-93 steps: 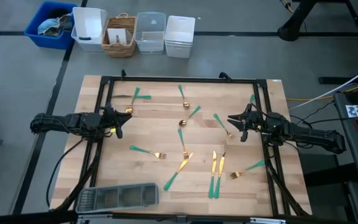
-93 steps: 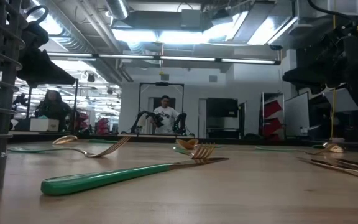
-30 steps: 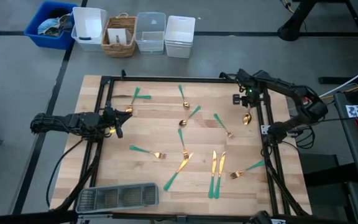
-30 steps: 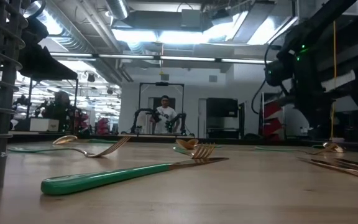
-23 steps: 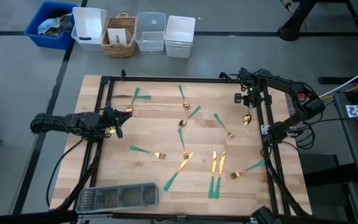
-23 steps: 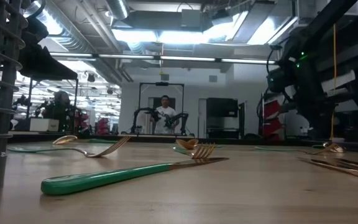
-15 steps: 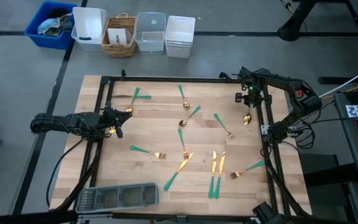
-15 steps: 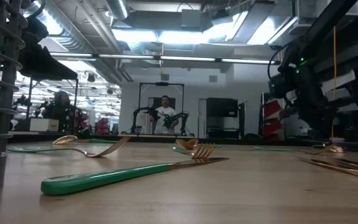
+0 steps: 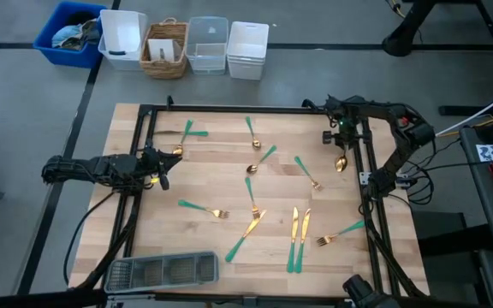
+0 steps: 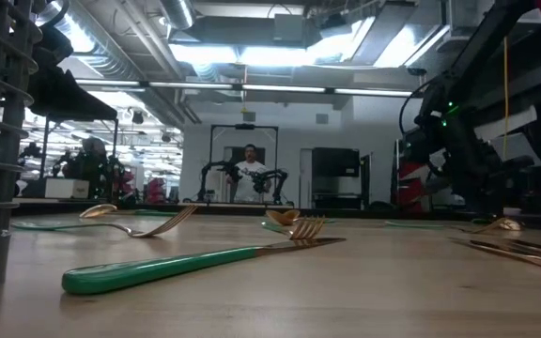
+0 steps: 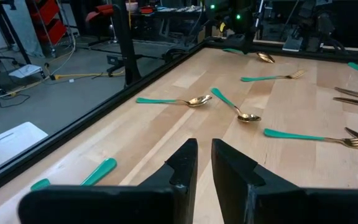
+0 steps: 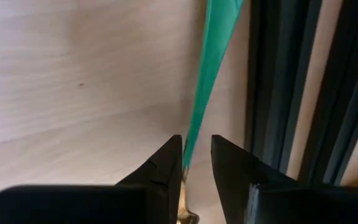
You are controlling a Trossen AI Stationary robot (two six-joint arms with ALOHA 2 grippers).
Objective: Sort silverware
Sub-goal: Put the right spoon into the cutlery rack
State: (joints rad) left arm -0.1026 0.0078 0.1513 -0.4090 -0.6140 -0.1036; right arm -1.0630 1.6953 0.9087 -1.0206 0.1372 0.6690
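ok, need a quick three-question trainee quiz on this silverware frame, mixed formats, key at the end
1. True or false: the left claw is holding a fork.
2. The right claw, at the table's right rail, is lined up over a gold-headed, teal-handled: A) fork B) spoon C) knife
3. How many gold-bladed, teal-handled knives lie side by side, parallel, near the table's front edge?

Key: 1 false, it is empty; 2 B; 3 two.

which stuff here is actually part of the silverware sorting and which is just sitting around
Part of the job:
- silverware scattered on the table: spoon under the right gripper, twin knives, forks
- grey mesh tray at the table's near edge

Just lying about:
- blue bin, wicker basket and white containers on the floor beyond the table
- left gripper, parked
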